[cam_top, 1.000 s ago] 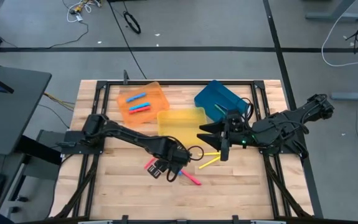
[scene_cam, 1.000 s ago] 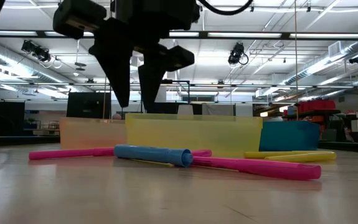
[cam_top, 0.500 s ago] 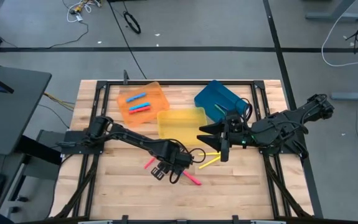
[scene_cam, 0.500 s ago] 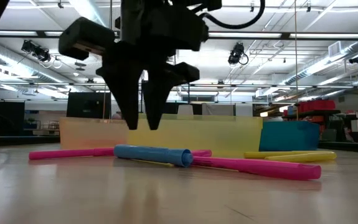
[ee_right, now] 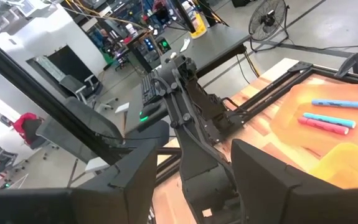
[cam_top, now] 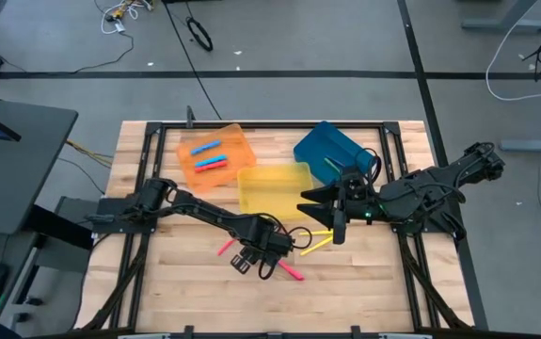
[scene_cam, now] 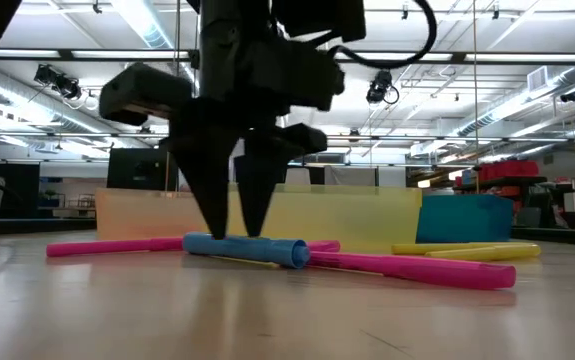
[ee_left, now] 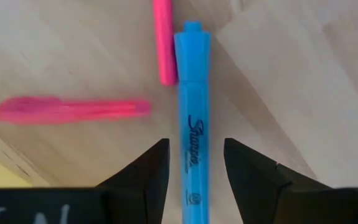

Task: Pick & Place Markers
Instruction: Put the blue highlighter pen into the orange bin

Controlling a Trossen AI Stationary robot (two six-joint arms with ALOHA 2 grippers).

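A blue marker lies flat on the wooden table, with a pink marker beside it and another pink one near its cap end. My left gripper points straight down over the blue marker. It is open, with one finger on each side of the barrel and a gap showing at both sides. My right gripper hangs open above the table's right part, with nothing between its fingers. Two yellow markers lie below it.
At the back stand an orange tray holding blue and pink markers, a yellow tray and a blue tray. A pink marker lies just right of my left gripper. Black frame rails run along the table's sides.
My left gripper has come down onto the blue marker and shifted a little toward the table's right and near edge. Its fingertips, earlier well above the marker, now stand beside its barrel. The markers have not moved.
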